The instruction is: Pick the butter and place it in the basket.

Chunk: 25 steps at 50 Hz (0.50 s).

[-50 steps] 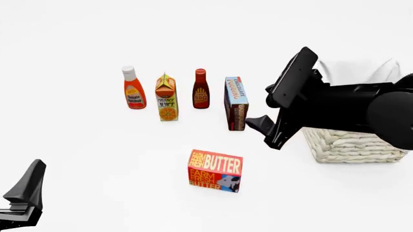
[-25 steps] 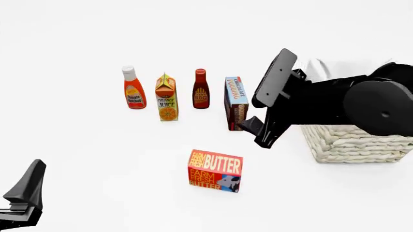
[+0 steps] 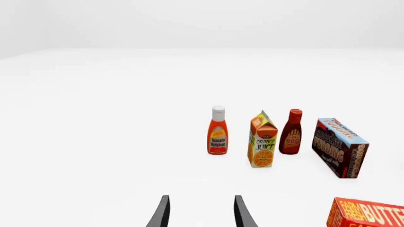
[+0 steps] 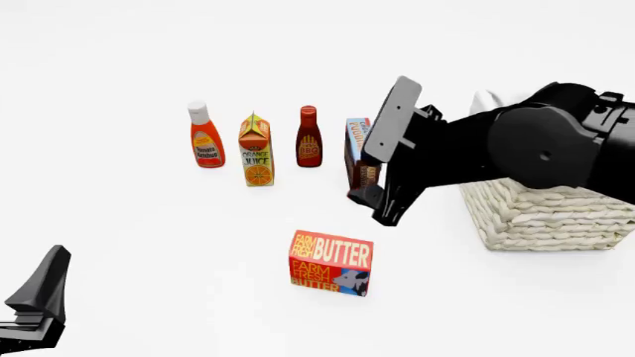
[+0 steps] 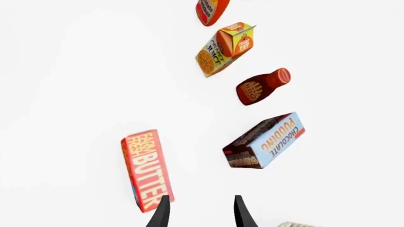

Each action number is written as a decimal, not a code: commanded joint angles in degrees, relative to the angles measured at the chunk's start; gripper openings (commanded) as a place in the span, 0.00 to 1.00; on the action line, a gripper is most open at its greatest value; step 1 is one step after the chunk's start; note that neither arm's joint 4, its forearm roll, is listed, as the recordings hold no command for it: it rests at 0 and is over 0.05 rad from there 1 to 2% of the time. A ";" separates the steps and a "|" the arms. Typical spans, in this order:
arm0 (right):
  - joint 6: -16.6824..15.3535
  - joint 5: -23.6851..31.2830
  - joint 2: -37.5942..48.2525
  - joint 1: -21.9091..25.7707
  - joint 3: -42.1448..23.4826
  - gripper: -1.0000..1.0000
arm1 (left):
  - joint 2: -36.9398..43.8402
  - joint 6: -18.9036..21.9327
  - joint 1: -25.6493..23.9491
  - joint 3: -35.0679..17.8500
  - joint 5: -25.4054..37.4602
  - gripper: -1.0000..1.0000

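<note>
Right fingers [image 4: 375, 206] nearer — butter [image 4: 331, 263] below (untouched)

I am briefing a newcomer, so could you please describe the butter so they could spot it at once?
Start at the big woven basket on the table's right. A row of bottles and cartons stands to its left. The butter sits alone in front of that row, nearer the arms: a low, wide red-orange carton with yellow "BUTTER" lettering.

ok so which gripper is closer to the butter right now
The right. The right gripper hangs open just above and behind the butter; the left gripper sits open far off at the table's near left.
</note>
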 commanded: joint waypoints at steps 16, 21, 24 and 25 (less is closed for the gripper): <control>-1.70 5.04 1.16 1.37 -2.82 1.00 | 0.00 0.00 0.00 0.00 0.00 1.00; -2.06 5.04 2.08 1.56 -2.49 1.00 | 0.00 0.00 0.00 0.00 0.00 1.00; -2.24 5.42 2.49 1.68 -2.89 1.00 | 0.00 0.00 0.00 0.00 0.00 1.00; -2.30 5.76 2.69 1.74 -3.01 1.00 | 0.00 0.00 0.00 0.00 0.00 1.00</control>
